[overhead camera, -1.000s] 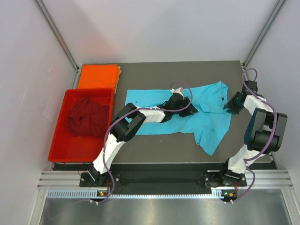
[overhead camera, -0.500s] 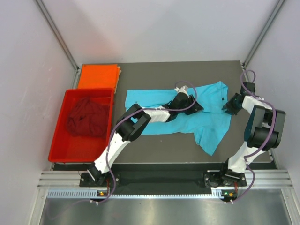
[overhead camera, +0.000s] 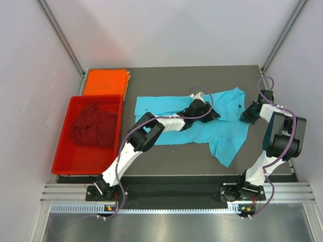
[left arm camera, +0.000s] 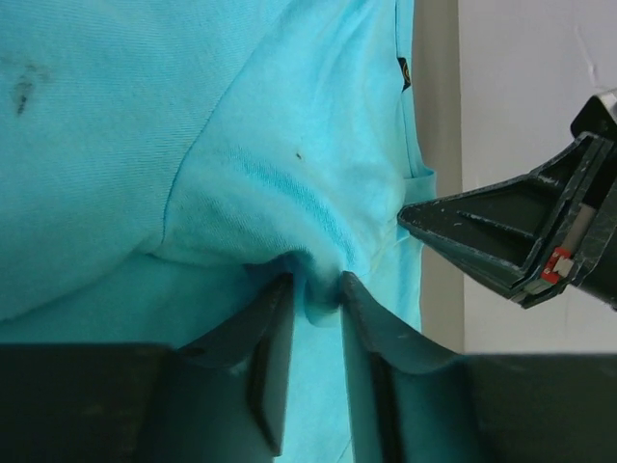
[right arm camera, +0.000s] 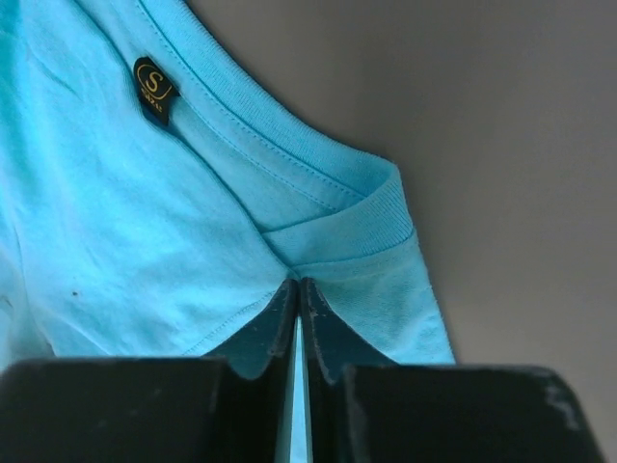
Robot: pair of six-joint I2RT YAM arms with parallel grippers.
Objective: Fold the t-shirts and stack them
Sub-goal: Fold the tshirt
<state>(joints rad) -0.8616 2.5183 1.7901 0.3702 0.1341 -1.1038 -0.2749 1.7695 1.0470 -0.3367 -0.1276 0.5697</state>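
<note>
Shirt [overhead camera: 224, 138]: turquoise, spread for folding.
Left gripper [left arm camera: 313, 285]: pinching cloth mid-shirt.
Right gripper [right arm camera: 297, 291]: clamped beside collar [right arm camera: 333, 178], probably to lift together.

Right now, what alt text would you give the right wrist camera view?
The right tool is closed on a turquoise t-shirt, pinching it just below its ribbed collar. A black size tag marked S sits upper left, and grey table fills the right side.

Left arm [overhead camera: 117, 161] and right arm [overhead camera: 282, 138] — white links, black joints, looping purple cables; black wedge-shaped claw fingers [left arm camera: 268, 357].
</note>
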